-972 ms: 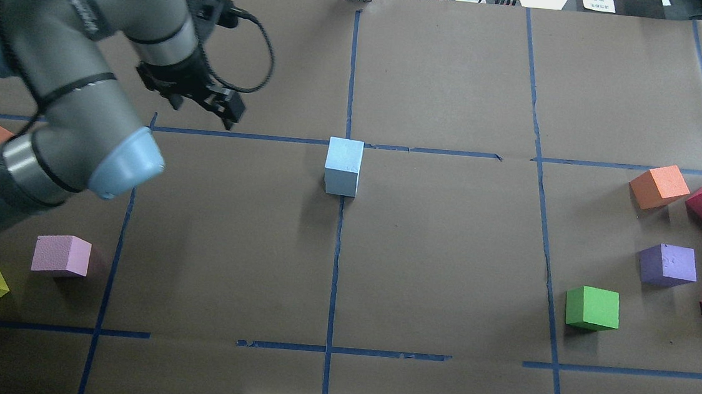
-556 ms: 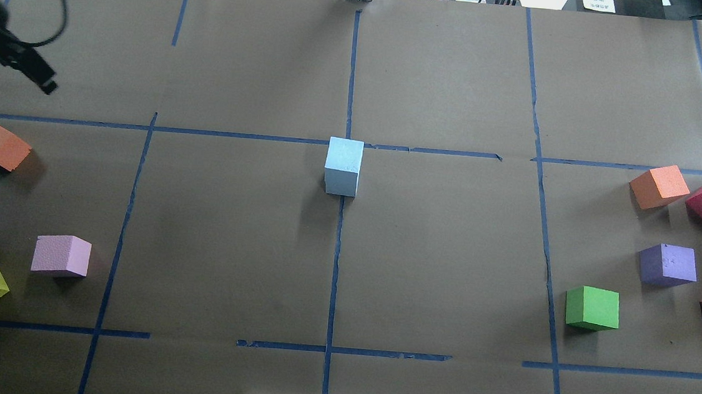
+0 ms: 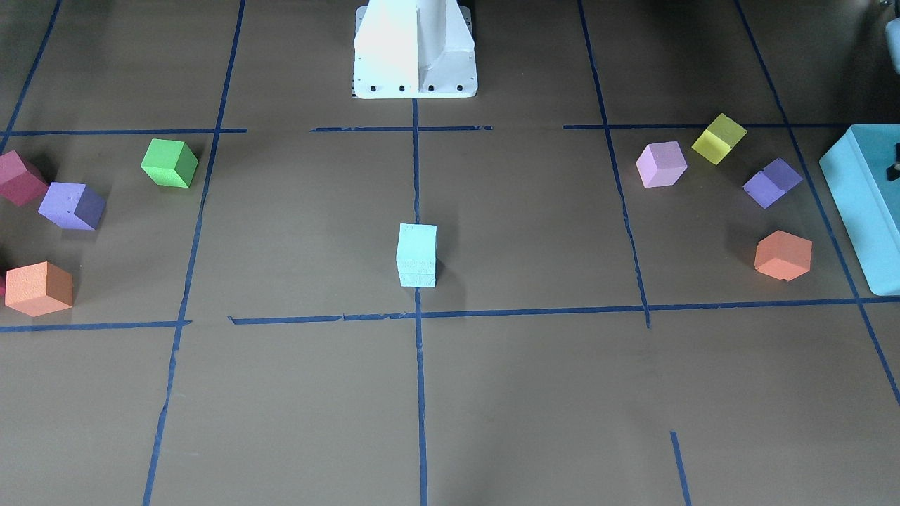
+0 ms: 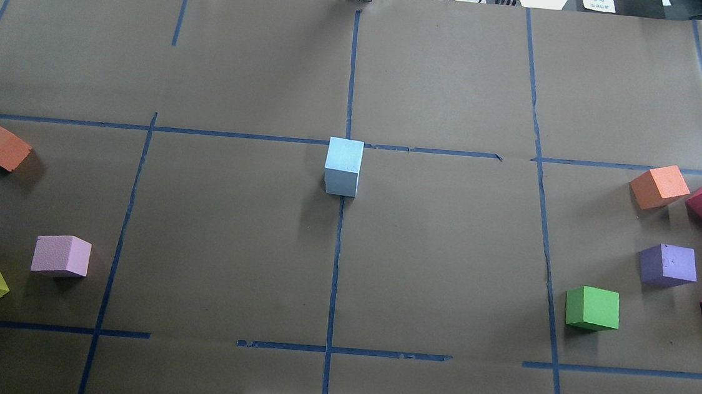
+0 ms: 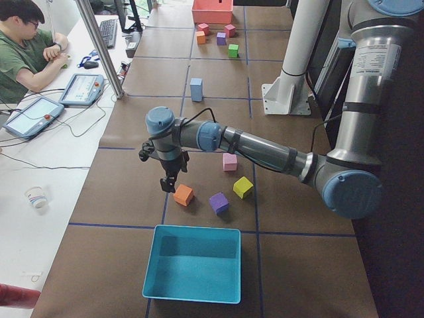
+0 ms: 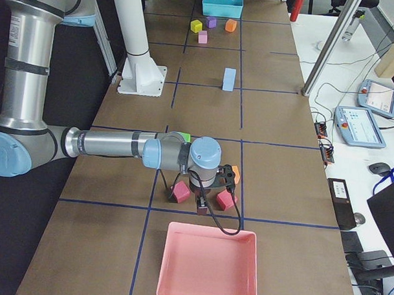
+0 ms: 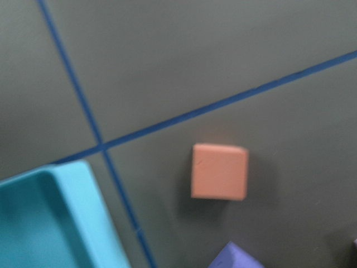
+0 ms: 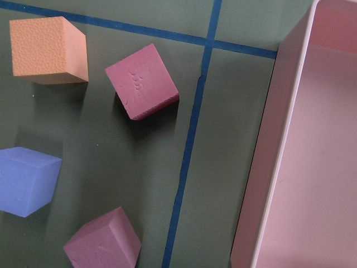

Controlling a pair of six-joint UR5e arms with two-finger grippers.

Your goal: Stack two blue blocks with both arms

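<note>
Stack done: two pale sky-blue foam cubes (image 3: 416, 254), one atop the other, mid brown paper-covered tabletop (image 4: 446, 261).
Stack upright on the blue tape centreline (seam visible from front). Off at the ends, left gripper (image 5: 167, 184) hangs near an orange foam cube (image 5: 183, 195), right gripper (image 6: 201, 206) between two dark red foam cubes (image 6: 226, 199); the left one is open, cannot tell if the right is clenched or released.

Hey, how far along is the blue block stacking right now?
Done: the upper blue block sits squarely on the lower blue block at the table's middle. In hand: nothing seems held; the left tool hangs over an orange cube, the right tool beside a maroon cube, both far from the stack. Left: apparently nothing.
</note>
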